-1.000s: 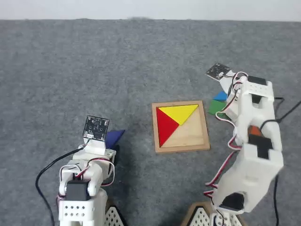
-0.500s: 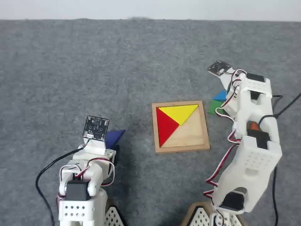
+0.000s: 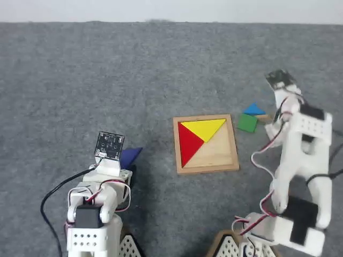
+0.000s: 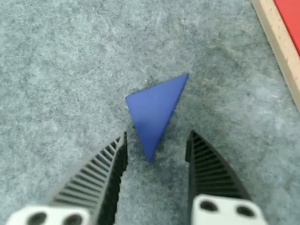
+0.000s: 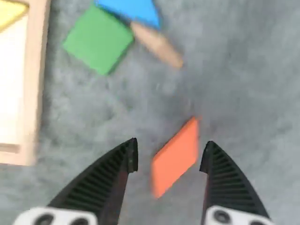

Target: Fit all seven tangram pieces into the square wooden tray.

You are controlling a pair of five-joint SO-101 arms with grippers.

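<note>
Square wooden tray (image 3: 206, 170) lies mid-table on grey carpet (image 3: 107, 69), holding a red triangle (image 3: 187, 143) and a yellow triangle (image 3: 203, 128). Left gripper (image 4: 157, 136), jaws spread, hangs over a dark blue triangle (image 4: 154, 110) left of the tray. Right gripper (image 5: 171, 142), likewise parted, brackets an orange flat piece (image 5: 176, 157) near a green square (image 5: 98, 38).

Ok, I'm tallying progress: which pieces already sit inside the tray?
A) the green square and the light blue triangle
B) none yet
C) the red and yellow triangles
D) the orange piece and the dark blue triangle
C: the red triangle and yellow triangle lie inside the tray, while the green square lies outside it.
</note>
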